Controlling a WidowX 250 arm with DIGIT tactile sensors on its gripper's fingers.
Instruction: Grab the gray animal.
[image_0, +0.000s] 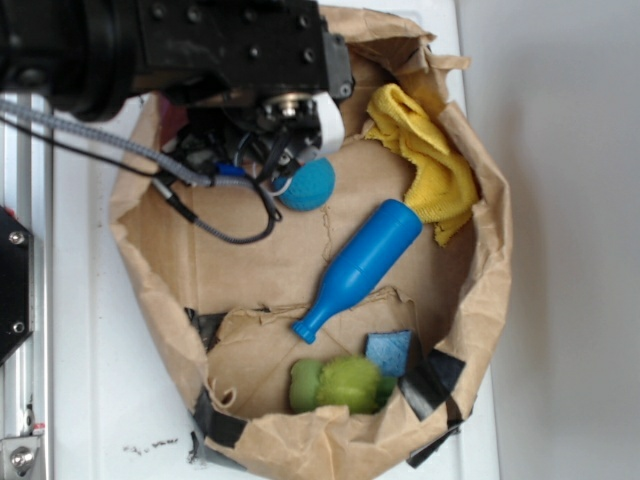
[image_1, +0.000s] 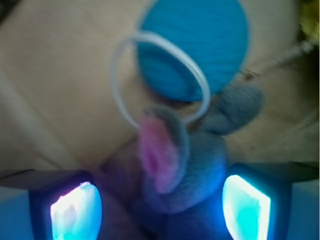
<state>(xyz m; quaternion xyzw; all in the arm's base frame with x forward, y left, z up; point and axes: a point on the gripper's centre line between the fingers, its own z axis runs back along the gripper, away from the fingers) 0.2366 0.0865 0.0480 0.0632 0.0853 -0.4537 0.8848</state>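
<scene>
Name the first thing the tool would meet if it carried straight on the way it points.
Probably the gray plush mouse, lying between the open tool's fingers; the teal ball sits beyond it. Depth is unclear.

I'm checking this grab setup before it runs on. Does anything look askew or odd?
One thing: a white loop lies over the gray animal and the teal ball just ahead of the gripper, whose fingers sit on either side of the toy. It might snag. The blue bottle lies on its side.

Gray animal, pink inner ear
</scene>
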